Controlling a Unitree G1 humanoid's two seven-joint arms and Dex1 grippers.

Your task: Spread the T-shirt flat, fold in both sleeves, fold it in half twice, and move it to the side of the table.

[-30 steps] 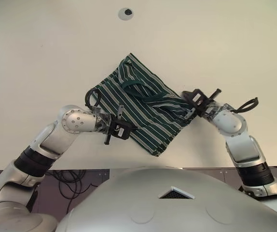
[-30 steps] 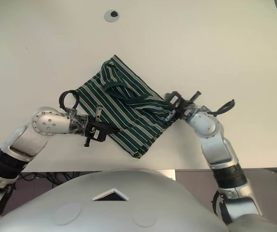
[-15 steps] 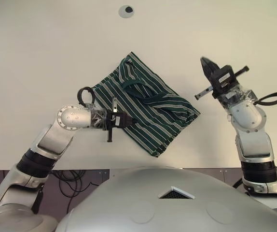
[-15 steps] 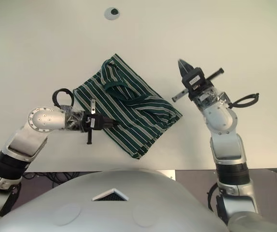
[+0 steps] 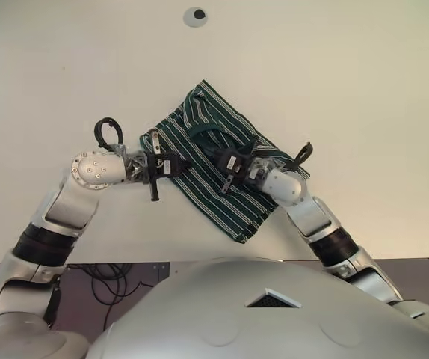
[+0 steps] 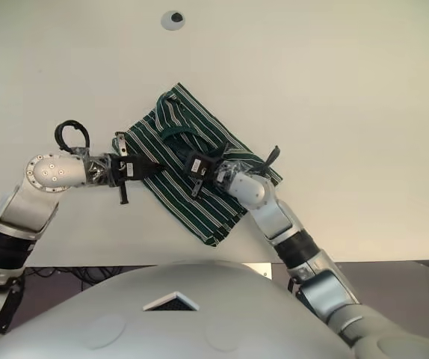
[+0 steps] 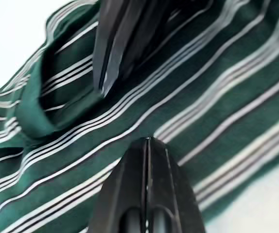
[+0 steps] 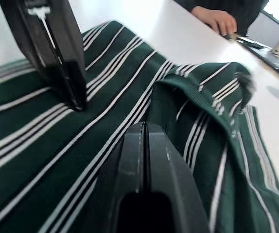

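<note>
striped T-shirt (image 5: 222,206) partly folded, mid-table (image 5: 349,90) | left gripper (image 5: 184,165) pressed together, left edge | right gripper (image 5: 216,154) pressed together, centre | both moving over the cloth

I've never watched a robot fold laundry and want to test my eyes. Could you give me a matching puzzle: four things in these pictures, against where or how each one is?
Things:
1. T-shirt
2. left gripper
3. right gripper
4. round disc

Places or states:
A. far across the table, apart from the shirt
B. fingers shut, near the shirt's left edge
C. dark green with white stripes, partly folded
D. fingers shut, over the shirt's middle

Pairs: 1-C, 2-B, 3-D, 4-A.
</note>
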